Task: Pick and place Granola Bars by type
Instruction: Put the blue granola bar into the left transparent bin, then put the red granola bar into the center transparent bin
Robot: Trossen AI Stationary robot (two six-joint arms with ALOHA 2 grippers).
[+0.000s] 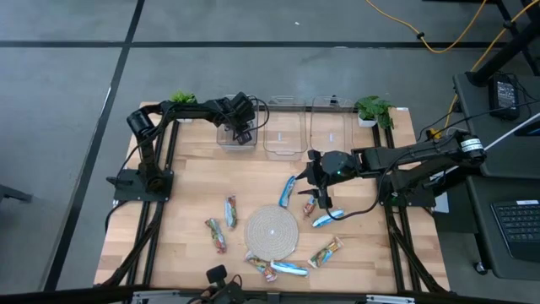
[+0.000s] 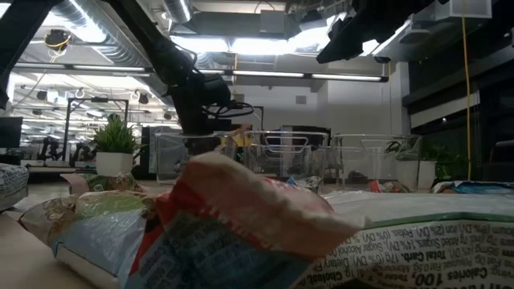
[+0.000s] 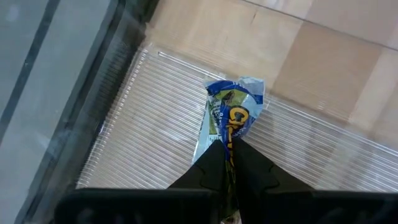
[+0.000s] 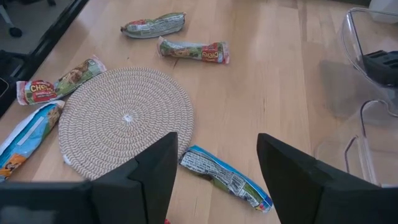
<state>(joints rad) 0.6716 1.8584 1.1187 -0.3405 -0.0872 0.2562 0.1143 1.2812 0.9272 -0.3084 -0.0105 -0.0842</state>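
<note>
My left gripper (image 3: 233,165) is shut on a bright blue granola bar (image 3: 235,106) inside the leftmost clear bin (image 1: 226,135) at the table's far edge. My right gripper (image 4: 217,143) hangs open above the table's middle (image 1: 314,176); its fingers touch nothing. Below it, another blue bar (image 4: 227,177) lies flat on the wood beside the round woven mat (image 4: 127,118). More wrapped bars lie flat around the mat: red and green ones (image 4: 193,51) (image 4: 152,25) (image 4: 56,81) and a light blue one (image 4: 25,134). My left gripper pinches the blue bar between its two fingers (image 3: 211,168) at one end (image 3: 231,146), coming from above and pointing down into the bin. The bar's free end (image 3: 242,93) sticks out past the fingertips over the bin's ribbed floor; whether it touches the floor I cannot tell.
Three clear bins stand in a row at the far edge (image 1: 236,131) (image 1: 284,133) (image 1: 331,128), with a small green plant at each end (image 1: 181,99) (image 1: 371,108). In the low view one bar's wrapper (image 2: 209,217) lies right in front of the camera. Bare wood lies between the bins and the mat.
</note>
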